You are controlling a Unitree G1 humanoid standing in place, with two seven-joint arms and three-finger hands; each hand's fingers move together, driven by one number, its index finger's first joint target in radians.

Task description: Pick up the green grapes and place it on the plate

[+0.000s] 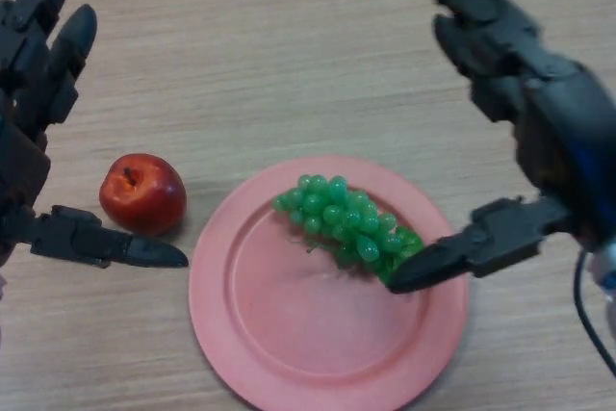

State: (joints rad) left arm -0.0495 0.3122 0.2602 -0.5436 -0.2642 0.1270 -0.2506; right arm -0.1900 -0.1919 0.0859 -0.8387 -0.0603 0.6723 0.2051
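Pale wooden table (289,55) with a fine horizontal grain fills the whole head view, its surface smooth and matte.

At the view's left edge the robot's left hand (24,132) of black, blocky plastic hovers with its fingers (58,36) straight and spread, pointing away from the robot, and its thumb (106,245) stretched out sideways toward the middle of the table; it holds nothing. Seen in the open span between thumb and fingers is a round, glossy red apple (142,193) with a small dark stem hollow on top. It rests on the table, but whether the thumb touches it cannot be told.

To the right of the apple, near but apart from it, lies a round, flat pink plastic plate (289,334) with a shallow raised rim. A bunch of small, shiny green grapes (342,223), knobbly and elongated, lies on the plate's far right part, slanting down toward the right hand.

The right hand (549,132), equally black and angular, comes in from the view's right side. Its fingers (472,16) are extended well above the plate, and its thumb (462,255) reaches across the plate's right rim, its tip well above the lower end of the grapes. The hand is spread wide and grips nothing.
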